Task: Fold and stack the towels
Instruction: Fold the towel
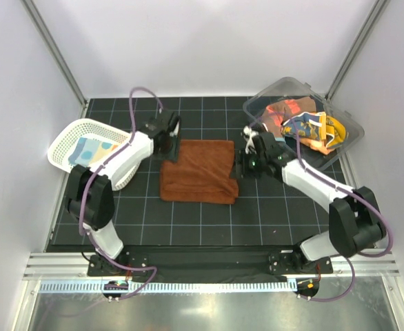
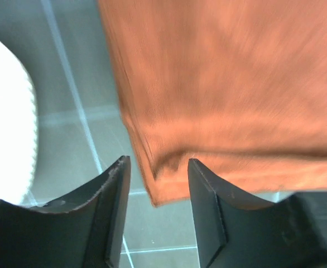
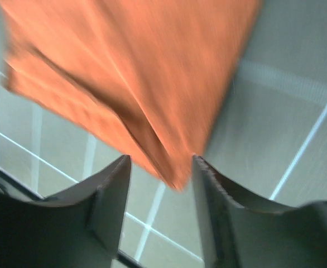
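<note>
Rust-brown towel lies folded mid-frame. Left claw and right claw both released, above its left and right sides. To do: stack it, then the crumpled towels in the upper-right bin.

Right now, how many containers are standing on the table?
2. A white mesh basket stands at the left edge with a blue and yellow cloth inside. A clear plastic bin stands at the far right corner, holding crumpled towels. None seems hidden.

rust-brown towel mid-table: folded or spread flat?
Folded. The rust-brown towel lies as a compact rectangle, and the right wrist view shows more than one layer stacked at its corner.
</note>
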### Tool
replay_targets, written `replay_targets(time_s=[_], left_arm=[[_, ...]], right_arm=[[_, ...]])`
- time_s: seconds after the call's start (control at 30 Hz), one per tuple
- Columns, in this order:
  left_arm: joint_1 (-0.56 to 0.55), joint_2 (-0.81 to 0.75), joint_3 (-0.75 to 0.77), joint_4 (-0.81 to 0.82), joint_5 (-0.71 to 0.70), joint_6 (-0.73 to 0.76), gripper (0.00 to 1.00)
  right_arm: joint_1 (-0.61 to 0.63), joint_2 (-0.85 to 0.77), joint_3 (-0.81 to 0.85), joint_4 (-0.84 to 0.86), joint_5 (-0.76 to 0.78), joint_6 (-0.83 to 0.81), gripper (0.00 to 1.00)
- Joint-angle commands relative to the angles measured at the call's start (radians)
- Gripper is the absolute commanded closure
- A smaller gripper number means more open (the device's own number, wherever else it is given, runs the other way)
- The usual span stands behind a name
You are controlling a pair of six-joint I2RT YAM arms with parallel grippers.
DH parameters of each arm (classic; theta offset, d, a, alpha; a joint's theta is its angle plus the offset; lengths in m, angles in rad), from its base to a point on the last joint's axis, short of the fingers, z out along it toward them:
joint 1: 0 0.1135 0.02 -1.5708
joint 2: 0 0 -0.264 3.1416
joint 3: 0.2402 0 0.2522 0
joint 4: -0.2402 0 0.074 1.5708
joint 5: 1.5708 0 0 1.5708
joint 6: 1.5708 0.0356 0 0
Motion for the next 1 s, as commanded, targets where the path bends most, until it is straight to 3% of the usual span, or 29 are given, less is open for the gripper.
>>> replay_targets(time_s=[0.0, 0.2, 0.5, 0.97], left_arm=[[0.052, 0.043, 0.226, -0.006, -0.062, 0.046, 0.50], [0.133, 0.249, 0.451, -0.030, -0.005, 0.140, 0.51], [0.187, 0.439, 0.583, -0.004, 0.047, 0.221, 0.50], [0.241, 0.563, 0.692, -0.017, 0.127, 0.260, 0.53]], right_arm=[[-0.006, 0.071, 0.226, 0.000, 0.046, -0.060, 0.44], [-0.044, 0.330, 0.506, -0.045, 0.101, -0.192, 0.35], [-0.102, 0.597, 0.759, -0.089, 0.138, -0.304, 0.31], [-0.140, 0.742, 0.822, -0.033, -0.059, -0.324, 0.33]])
